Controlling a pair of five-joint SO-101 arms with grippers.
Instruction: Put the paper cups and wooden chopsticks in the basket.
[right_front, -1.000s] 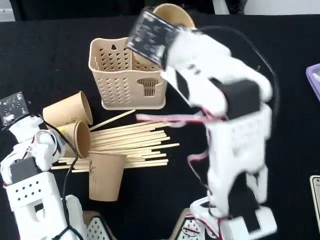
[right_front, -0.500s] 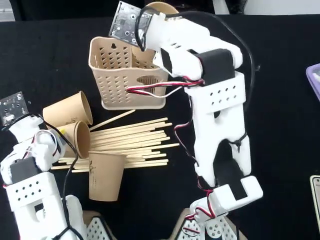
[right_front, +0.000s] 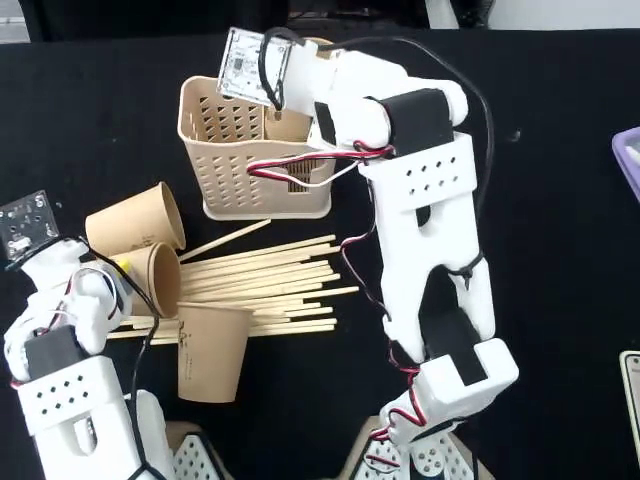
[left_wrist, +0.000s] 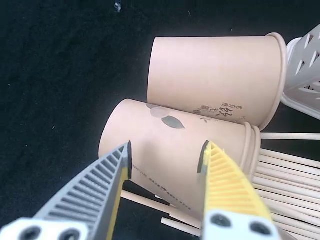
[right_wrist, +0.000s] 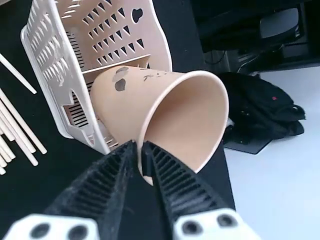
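**High view.** The basket stood at 11 o'clock on the table. My right gripper hung over its 3 o'clock side. The held cup was tilted, base down inside the basket. Toward 8 o'clock lay the chopsticks in a loose sheaf. With them were the far cup and the near cup, both on their sides, and a third cup, lying with its mouth end on the stick ends. My left gripper sat at the near cup.

**Left wrist view.** My left gripper was part open, both fingertips over the near cup. The far cup lay just beyond it, with the chopsticks alongside. I judged this cup light, thin-walled and apt to roll or crush. It seemed best taken gently across the body near the stiffer rolled rim.

**Right wrist view.** My right gripper was pinched narrow on the held cup at its rim, with the wall between the fingers. The cup's base lay against the basket. I judged the chopsticks stiff, light and flat-lying, and likely best taken several at once at mid-length.
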